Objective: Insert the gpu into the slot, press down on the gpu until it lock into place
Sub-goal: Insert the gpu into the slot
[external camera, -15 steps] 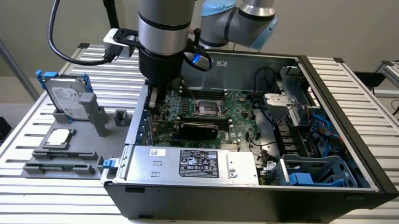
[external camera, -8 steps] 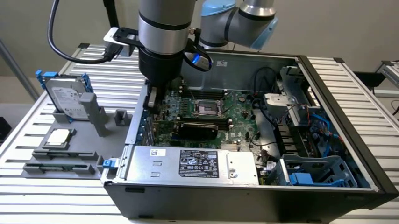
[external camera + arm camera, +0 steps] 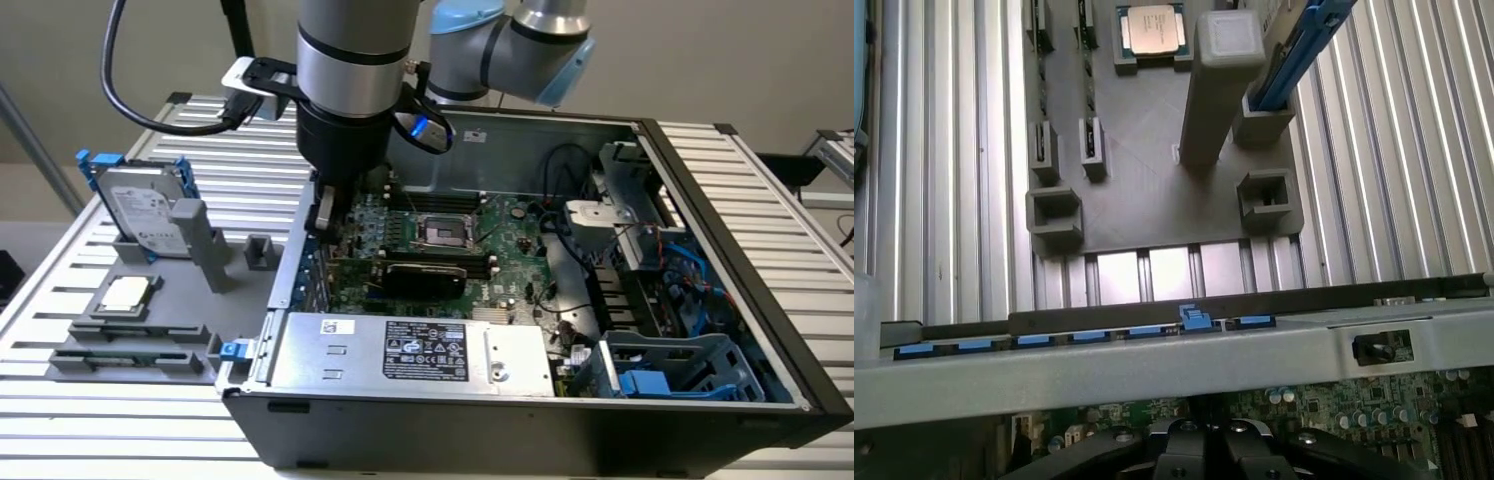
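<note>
The gpu (image 3: 416, 277) is a black rectangular card on the green motherboard (image 3: 514, 265), inside the open computer case (image 3: 747, 300). It sits between the silver CPU socket and the power-supply box. I cannot make out the slot; it is hidden. My gripper (image 3: 324, 228) hangs shut over the board's edge, close to the case wall on the exterior view's left. It is left of the card, with nothing seen between its fingers. In the wrist view, dark parts of the gripper (image 3: 1204, 445) sit just above the green board.
A silver power-supply box (image 3: 414, 350) lies in front of the card, and the CPU socket (image 3: 443, 232) lies behind it. Cables and a blue drive cage (image 3: 667, 370) fill the case's right side. Blue clips (image 3: 1197, 320) line the case wall. A grey fixture (image 3: 134, 340) with a hard drive (image 3: 140, 215) stands outside on the slatted table.
</note>
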